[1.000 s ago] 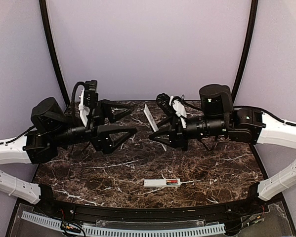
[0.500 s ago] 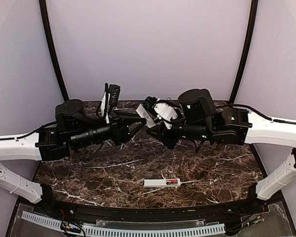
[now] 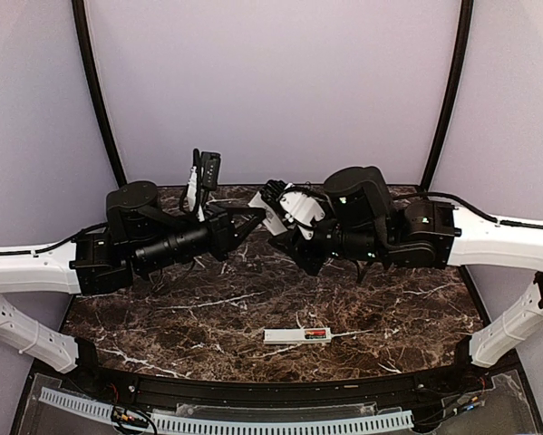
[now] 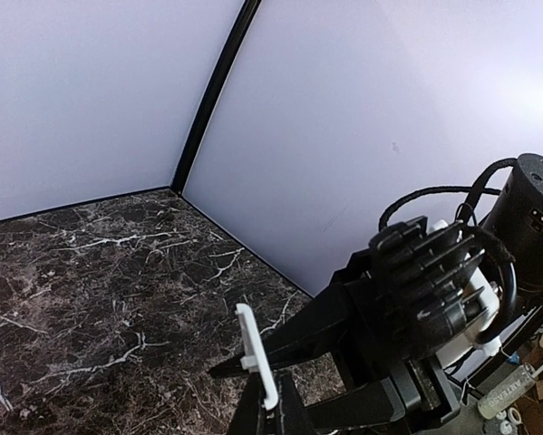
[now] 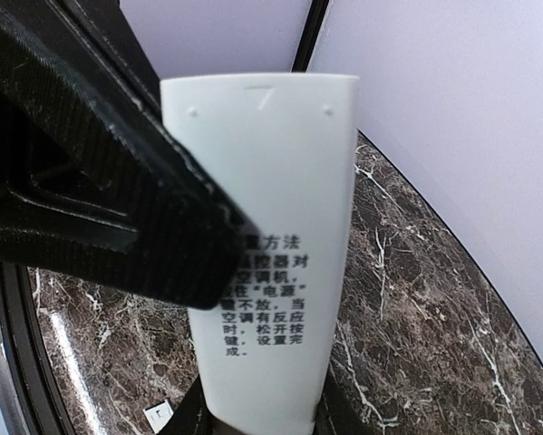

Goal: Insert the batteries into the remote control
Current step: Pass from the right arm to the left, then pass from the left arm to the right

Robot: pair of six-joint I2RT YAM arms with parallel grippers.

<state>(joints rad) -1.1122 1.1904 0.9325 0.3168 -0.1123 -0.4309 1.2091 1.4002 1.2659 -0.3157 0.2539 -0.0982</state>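
The remote control (image 3: 287,336) lies flat near the table's front edge. Red batteries (image 3: 317,334) show in its right end. Both grippers meet in the air over the back of the table on a thin white cover strip (image 3: 264,213). My left gripper (image 3: 256,211) is shut on the strip's thin edge (image 4: 256,355), its fingertips (image 4: 269,403) pinching the middle. My right gripper (image 5: 262,419) clamps the strip (image 5: 271,227) across its width at the base, printed side facing the camera. A black finger of the left gripper (image 5: 117,208) crosses in front of the strip.
Two curved black frame posts (image 3: 99,100) (image 3: 448,91) rise at the back against the pale wall. A slotted white cable duct (image 3: 226,421) runs along the front rim. The dark marble table (image 3: 208,308) lies below both raised arms.
Both arms swung inward and met over the back of the table. The left jaws went from open to shut on the strip's edge. The right gripper kept its hold on the strip.
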